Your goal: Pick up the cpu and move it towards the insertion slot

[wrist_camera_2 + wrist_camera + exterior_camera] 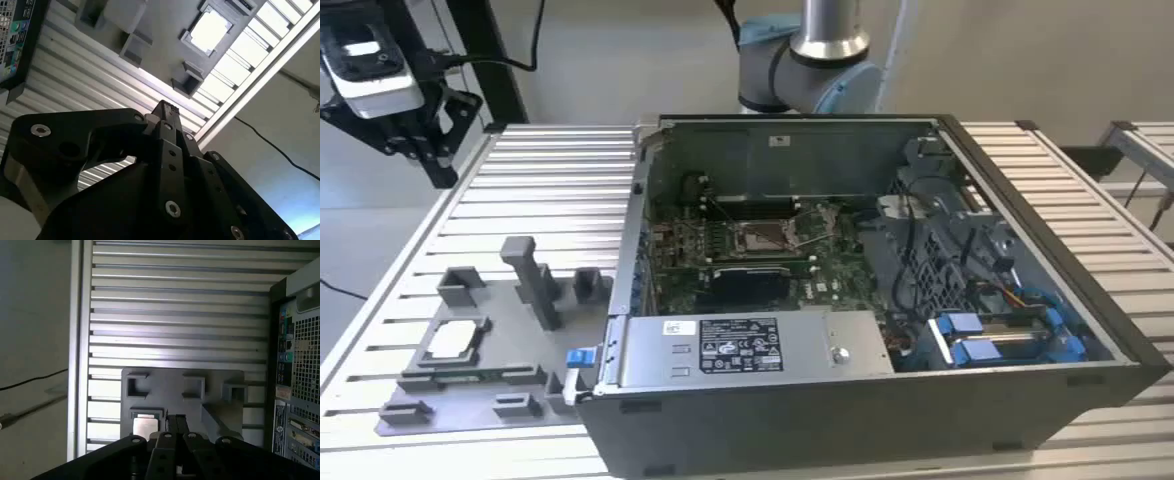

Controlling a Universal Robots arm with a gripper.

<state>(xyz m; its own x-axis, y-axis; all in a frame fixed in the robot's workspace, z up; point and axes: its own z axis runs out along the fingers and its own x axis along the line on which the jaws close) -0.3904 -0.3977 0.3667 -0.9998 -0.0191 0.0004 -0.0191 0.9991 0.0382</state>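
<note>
Gripper (165,107) poised above table (75,75), jaws pressed together and empty — cpu (209,31) in fixture (165,30)

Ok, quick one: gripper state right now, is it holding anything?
Gripper: closed, holding nothing. The cpu lies in the grey fixture, apart from the gripper.

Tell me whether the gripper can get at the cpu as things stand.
Probably yes. The cpu lies face up in its grey fixture, nothing over it; the gripper hangs above, apart from it, with open air between.
</note>
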